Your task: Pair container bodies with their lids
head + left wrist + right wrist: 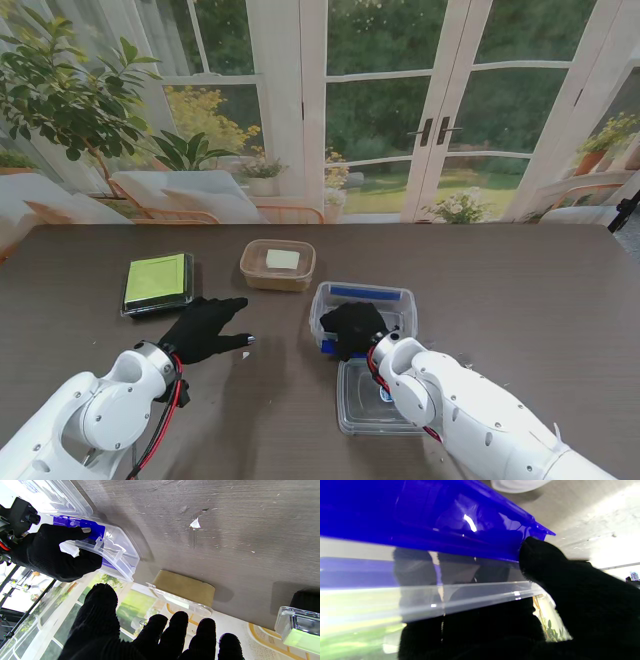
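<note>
My right hand [350, 326] is shut on a clear container body with blue latches [365, 300], right of the table's middle; its thumb [570, 585] presses beside a blue latch [420, 517]. The left wrist view shows this container body tilted off the table in the right hand [50, 552]. A clear flat lid [372, 405] lies nearer to me, partly under my right forearm. Farther off stand a tan container with a clear lid [278, 265] and a black container with a green lid [157, 282]. My left hand [205, 328] hovers open near the green one, holding nothing.
The dark wood table [520, 300] reaches to a glass door wall at the back. A small white scrap [195, 523] lies on the tabletop. The tan container [185, 587] and green-lidded container [300, 630] lie beyond my left hand's fingers [180, 630].
</note>
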`<state>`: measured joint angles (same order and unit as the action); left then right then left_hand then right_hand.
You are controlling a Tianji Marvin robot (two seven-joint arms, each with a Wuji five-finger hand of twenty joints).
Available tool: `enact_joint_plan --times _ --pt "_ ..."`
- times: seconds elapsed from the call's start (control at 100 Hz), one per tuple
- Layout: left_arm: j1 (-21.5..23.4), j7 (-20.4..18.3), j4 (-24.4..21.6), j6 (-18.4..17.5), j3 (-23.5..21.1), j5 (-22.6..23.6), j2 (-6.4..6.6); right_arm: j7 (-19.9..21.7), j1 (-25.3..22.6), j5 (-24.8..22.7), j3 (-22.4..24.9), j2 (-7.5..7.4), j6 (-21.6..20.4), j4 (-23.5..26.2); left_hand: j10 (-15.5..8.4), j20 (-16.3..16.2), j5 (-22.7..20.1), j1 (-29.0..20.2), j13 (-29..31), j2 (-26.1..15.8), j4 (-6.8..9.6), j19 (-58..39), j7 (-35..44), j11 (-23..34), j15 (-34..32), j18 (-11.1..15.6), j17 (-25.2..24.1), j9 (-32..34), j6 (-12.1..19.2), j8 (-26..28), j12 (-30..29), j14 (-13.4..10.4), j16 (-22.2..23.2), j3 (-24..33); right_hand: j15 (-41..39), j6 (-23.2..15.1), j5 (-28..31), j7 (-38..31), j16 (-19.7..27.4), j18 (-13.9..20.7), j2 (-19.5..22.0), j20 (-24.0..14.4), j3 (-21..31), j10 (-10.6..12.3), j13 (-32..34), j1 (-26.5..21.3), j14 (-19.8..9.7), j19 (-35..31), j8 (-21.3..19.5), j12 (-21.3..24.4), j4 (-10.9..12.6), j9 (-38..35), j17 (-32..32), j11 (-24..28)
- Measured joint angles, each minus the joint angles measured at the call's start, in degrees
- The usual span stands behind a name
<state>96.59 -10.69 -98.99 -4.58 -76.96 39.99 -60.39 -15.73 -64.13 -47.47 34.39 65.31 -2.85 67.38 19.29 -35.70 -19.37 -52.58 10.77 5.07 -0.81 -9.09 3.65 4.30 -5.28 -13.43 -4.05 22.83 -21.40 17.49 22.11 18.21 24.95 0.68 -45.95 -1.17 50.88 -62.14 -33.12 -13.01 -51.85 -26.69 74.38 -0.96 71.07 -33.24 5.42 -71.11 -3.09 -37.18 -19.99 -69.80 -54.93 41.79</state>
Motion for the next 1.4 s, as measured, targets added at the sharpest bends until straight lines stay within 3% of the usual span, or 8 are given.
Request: enact_joint_plan --times 0.58,1.03,1.4 --pt "0.8 0.0 -0.5 0.3 -0.5 -0.2 -0.01 -1.0 2.6 0.2 -5.6 1.83 0.8 0.9 0.0 0.0 0.0 0.0 0.0 0.0 0.0 0.0 0.0 0.0 0.0 0.0 0.0 0.0 0.0 0.0 0.0 0.0 0.0 0.0 -0.1 0.3 0.0 -0.2 0.0 0.1 0.0 0.0 0.0 0.0 0.7 0.0 -0.2 0.0 0.0 0.0 0.0 0.0 0.0 0.1" --pt "1.4 0.2 -0.7 0.4 -1.1 -0.6 -0.04 -2.9 4.9 2.9 -9.7 4.92 2.2 -2.2 0.0 0.0 0.0 0.0 -0.1 -0.6 0.02 0.0 0.0 0.0 0.0 0.0 0.0 0.0 0.0 0.0 0.0 0.0 0.0 0.0 -0.1 0.3 0.0 -0.2 0.0 0.7 0.0 0.0 0.0 0.0 1.2 0.0 -0.2 0.0 0.0 0.0 0.0 0.0 0.0 0.1" --pt "1.9 0.0 -1.1 1.0 -1.3 -0.9 -0.04 -3.4 4.8 3.1 -10.9 5.62 2.9 -1.6 0.0 0.1 0.0 0.0 -0.1 -0.6 0.02 0.0 0.0 0.0 0.0 0.0 0.0 0.0 0.0 0.0 -0.1 0.0 0.0 0.0 -0.1 0.3 0.0 -0.2 0.0 0.7 0.0 0.0 0.0 0.0 1.2 0.0 -0.2 0.0 0.0 0.0 0.0 0.0 0.0 0.1"
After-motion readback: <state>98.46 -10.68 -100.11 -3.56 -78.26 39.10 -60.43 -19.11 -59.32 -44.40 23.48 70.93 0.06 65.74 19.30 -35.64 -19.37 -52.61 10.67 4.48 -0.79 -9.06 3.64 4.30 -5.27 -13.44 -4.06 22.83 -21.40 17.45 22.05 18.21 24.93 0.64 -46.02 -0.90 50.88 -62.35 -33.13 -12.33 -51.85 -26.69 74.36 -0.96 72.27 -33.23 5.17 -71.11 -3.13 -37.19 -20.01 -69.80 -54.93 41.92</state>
